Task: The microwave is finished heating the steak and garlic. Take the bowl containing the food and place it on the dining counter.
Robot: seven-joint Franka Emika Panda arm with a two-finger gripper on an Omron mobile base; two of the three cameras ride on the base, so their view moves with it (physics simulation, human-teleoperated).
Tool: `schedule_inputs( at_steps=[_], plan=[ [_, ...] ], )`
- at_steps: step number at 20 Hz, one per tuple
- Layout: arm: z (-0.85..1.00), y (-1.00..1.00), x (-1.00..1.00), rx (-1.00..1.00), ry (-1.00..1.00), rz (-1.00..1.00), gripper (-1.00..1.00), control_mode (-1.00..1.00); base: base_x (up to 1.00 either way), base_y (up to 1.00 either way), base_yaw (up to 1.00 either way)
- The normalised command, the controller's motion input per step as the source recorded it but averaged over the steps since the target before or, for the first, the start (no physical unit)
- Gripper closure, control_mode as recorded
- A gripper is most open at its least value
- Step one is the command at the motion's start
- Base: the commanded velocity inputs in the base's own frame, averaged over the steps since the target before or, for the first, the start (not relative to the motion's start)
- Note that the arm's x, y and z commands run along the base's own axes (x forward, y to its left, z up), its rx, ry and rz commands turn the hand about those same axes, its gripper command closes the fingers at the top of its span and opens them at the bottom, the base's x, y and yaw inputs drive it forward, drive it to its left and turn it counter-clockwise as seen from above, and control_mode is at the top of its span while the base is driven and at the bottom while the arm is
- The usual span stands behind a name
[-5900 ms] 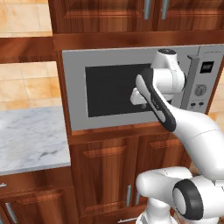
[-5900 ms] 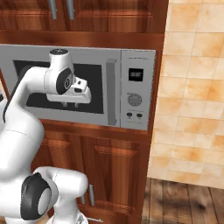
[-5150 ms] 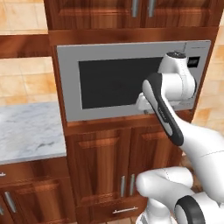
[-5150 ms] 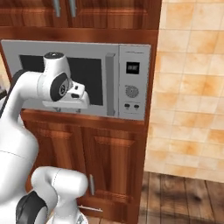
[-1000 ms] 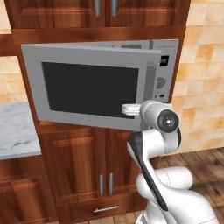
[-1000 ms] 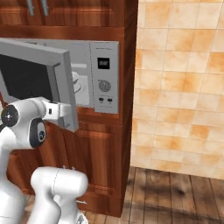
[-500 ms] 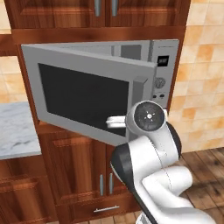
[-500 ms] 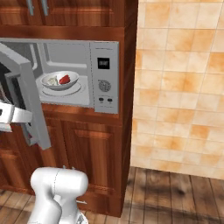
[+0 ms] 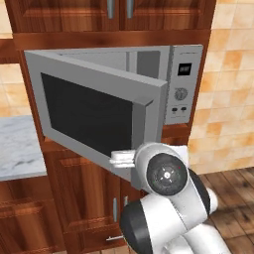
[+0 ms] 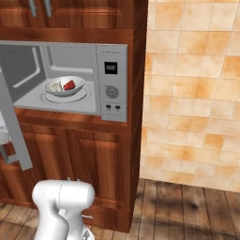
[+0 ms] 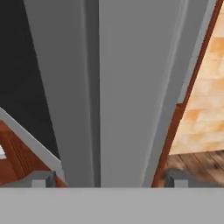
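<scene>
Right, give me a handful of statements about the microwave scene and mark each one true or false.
1. The silver-grey built-in microwave has its door swung open. True.
2. The shallow white bowl sits on the marble countertop. False: it sits inside the microwave.
3. The bowl holds a small red steak chunk and a pale garlic lump. True.
4. The gripper is clamped shut on the door edge. False: its jaws stand wide apart, either side of the edge.
</scene>
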Motion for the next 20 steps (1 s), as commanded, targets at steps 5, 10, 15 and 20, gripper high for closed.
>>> schedule_inputs(
  at_steps=[5, 10, 15, 20],
  plan=[
    [-0.06, 0.02, -0.72, -0.01, -0.32, 0.01, -1.0, -1.0, 0.0, 0.0, 0.0],
    [0.0, -0.07, -0.35, 0.0, -0.13, 0.01, -1.0, -1.0, 0.0, 0.0, 0.0],
    [0.0, -1.0, -0.81, 0.16, -0.13, 0.06, -1.0, -1.0, 0.0, 0.0, 0.0],
    [0.01, -1.0, -0.13, 0.19, -0.03, 0.12, -1.0, -1.0, 0.0, 0.0, 0.0]
  ],
)
